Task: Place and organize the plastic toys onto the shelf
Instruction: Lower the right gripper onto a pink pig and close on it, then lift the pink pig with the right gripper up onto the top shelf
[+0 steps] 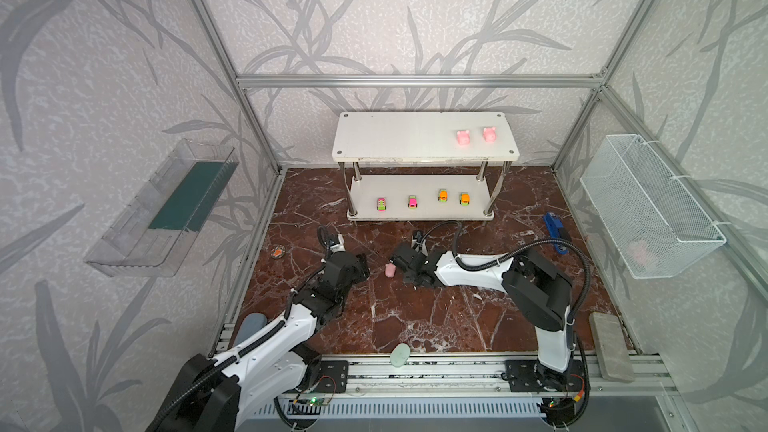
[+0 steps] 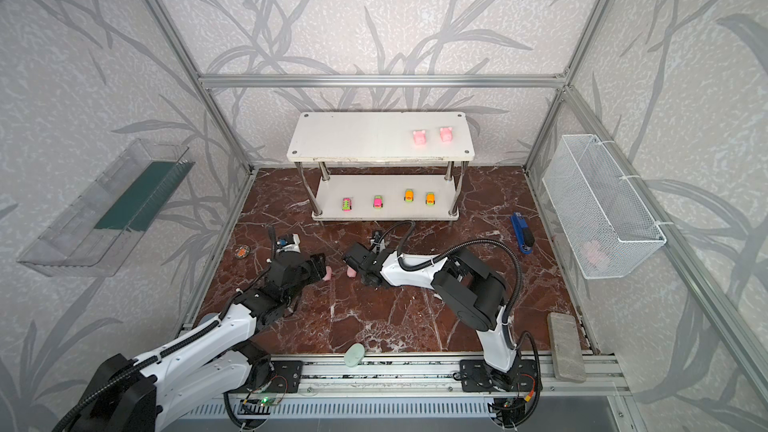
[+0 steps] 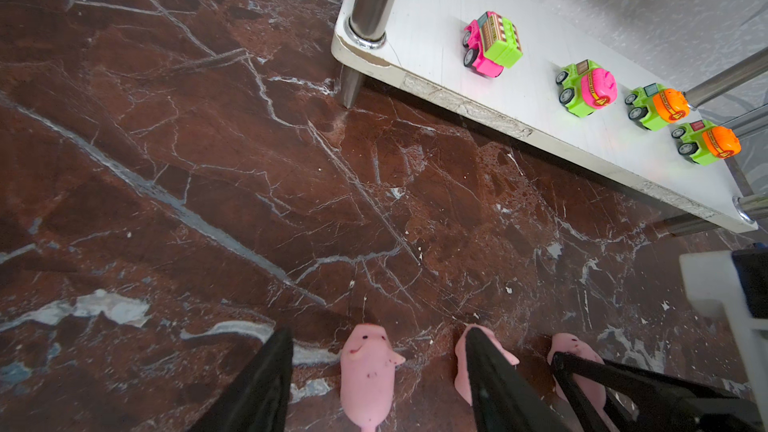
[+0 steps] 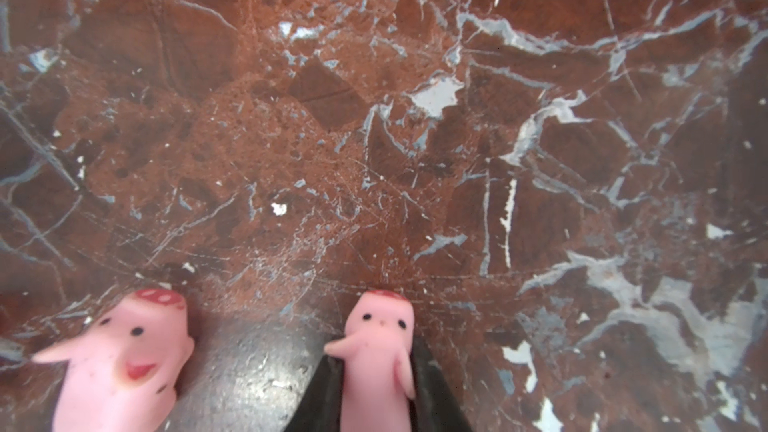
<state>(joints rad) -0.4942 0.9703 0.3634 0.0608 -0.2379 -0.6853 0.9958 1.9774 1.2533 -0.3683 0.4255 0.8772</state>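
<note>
Three pink pigs lie close together on the marble floor. My right gripper (image 4: 374,351) is shut on one pig (image 4: 380,367), which shows at its tips in its wrist view (image 1: 390,270). My left gripper (image 3: 379,332) is open, its fingers standing on either side of another pig (image 3: 368,380) without touching it. The middle pig (image 3: 461,361) lies just behind one left finger. The white shelf (image 1: 424,155) stands at the back. It has two pigs (image 1: 463,137) (image 1: 490,134) on the top board and several toy cars (image 1: 412,201) in a row on the lower one.
A blue stapler-like object (image 1: 555,232) lies right of the shelf. A mint-green oval (image 1: 400,354) sits at the front edge and a grey block (image 1: 611,347) at the front right. A wire basket (image 1: 648,205) hangs on the right wall and a clear tray (image 1: 162,209) on the left.
</note>
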